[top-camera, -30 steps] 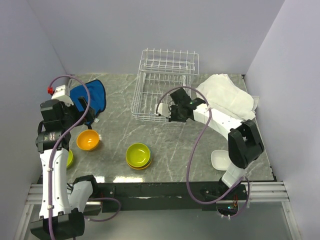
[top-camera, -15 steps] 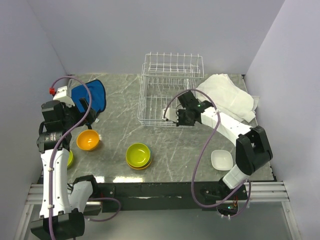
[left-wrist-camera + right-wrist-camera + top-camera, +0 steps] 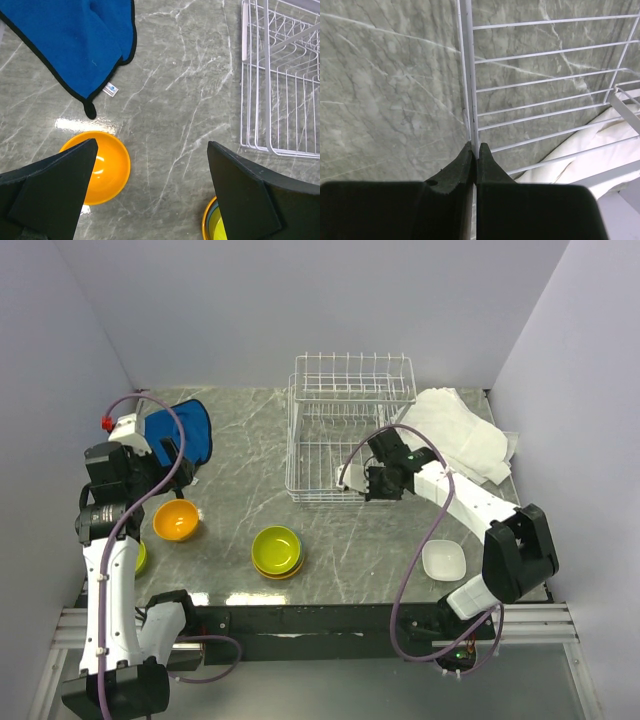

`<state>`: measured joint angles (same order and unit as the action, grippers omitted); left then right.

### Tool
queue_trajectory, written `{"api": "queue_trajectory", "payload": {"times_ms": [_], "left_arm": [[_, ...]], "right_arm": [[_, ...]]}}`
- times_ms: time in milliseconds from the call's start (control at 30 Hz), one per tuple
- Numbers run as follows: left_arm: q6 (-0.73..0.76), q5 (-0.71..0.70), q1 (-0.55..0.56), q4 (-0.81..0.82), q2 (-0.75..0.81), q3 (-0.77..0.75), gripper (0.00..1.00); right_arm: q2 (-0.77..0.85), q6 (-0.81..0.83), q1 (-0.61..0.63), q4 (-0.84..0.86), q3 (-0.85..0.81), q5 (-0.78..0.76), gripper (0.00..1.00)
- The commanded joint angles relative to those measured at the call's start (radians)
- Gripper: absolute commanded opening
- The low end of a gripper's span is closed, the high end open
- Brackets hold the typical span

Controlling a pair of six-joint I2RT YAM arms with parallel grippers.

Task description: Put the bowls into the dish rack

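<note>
Bowls of small round glossy plastic are all being left outside the rack, on the grey marbled worktop (image 3: 340, 540). A lime green bowl (image 3: 277, 546) is topping a stack nearest the arms, and an orange bowl (image 3: 176, 520) is being hovered over by the left gripper (image 3: 152, 145), its black fingers being held spread and empty. Farther back, the white wire rectangular dish rack (image 3: 350, 390) is being dragged rightwards over the last second, towards the crumpled white cloth (image 3: 460, 435), its near rim wire being pinched by the clenched right gripper (image 3: 474, 146). Loading is not being started yet; seemingly the rack is being repositioned first.
</note>
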<state>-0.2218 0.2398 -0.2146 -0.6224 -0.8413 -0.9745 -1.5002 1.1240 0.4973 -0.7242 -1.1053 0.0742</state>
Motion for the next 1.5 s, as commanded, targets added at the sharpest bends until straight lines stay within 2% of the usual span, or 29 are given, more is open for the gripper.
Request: {"api": "queue_trajectory", "payload": {"times_ms": [0,33,133,167,233,300,333,533,600,633,667,700,833,867,900,1100,1267,1467], "left_arm": [[0.027,0.047,0.000,0.041,0.002,0.010,0.99],[0.038,0.125,0.000,0.041,0.001,0.010,0.99],[0.049,0.234,0.003,0.044,0.001,0.013,0.99],[0.042,0.245,0.001,0.046,0.001,0.014,0.99],[0.047,0.254,0.003,0.043,0.002,0.004,0.99],[0.065,0.230,0.004,0.032,-0.001,-0.012,0.99],[0.071,0.216,0.004,0.023,-0.005,-0.026,0.99],[0.091,0.148,0.011,-0.010,-0.067,-0.082,0.99],[0.085,0.135,0.011,-0.004,-0.079,-0.095,0.99],[0.082,0.127,0.011,0.001,-0.084,-0.102,0.99],[0.073,0.122,0.011,0.013,-0.085,-0.105,0.99],[0.070,0.110,0.009,0.018,-0.090,-0.107,1.00],[0.036,0.029,0.011,0.062,-0.096,-0.078,0.99],[0.027,0.014,0.011,0.070,-0.097,-0.069,0.99],[0.022,-0.003,0.012,0.090,-0.096,-0.060,0.99],[0.009,-0.046,0.009,0.154,-0.104,-0.016,0.99],[0.032,-0.080,0.011,0.165,-0.117,-0.020,0.99],[0.068,-0.109,0.009,0.162,-0.127,-0.016,1.00]], "right_arm": [[0.032,0.070,-0.034,0.028,-0.025,-0.117,0.00],[0.023,0.062,-0.036,0.035,-0.028,-0.123,0.09],[0.029,0.025,-0.045,0.037,-0.040,-0.110,0.32],[0.038,0.005,-0.045,0.029,-0.045,-0.085,0.38],[0.079,-0.024,-0.045,0.028,-0.057,-0.077,0.58],[0.110,-0.078,-0.037,0.010,-0.077,-0.034,0.64],[0.135,-0.099,-0.033,0.000,-0.105,-0.033,0.72],[0.270,-0.335,-0.019,-0.064,-0.194,-0.105,0.76],[0.343,-0.511,-0.016,-0.053,-0.177,-0.178,0.85],[0.359,-0.586,-0.008,-0.069,-0.177,-0.247,0.85],[0.369,-0.736,-0.006,-0.148,-0.188,-0.258,0.85],[0.379,-0.819,-0.005,-0.187,-0.201,-0.263,0.82],[0.400,-1.177,-0.006,-0.331,-0.154,-0.174,0.76],[0.409,-1.207,-0.006,-0.349,-0.131,-0.141,0.75],[0.435,-1.219,-0.005,-0.334,-0.096,-0.111,0.70],[0.388,-1.329,-0.019,-0.334,-0.079,-0.158,0.67],[0.348,-1.409,-0.055,-0.360,-0.011,-0.051,0.60],[0.278,-1.454,-0.063,-0.380,-0.016,-0.181,0.57]]}}
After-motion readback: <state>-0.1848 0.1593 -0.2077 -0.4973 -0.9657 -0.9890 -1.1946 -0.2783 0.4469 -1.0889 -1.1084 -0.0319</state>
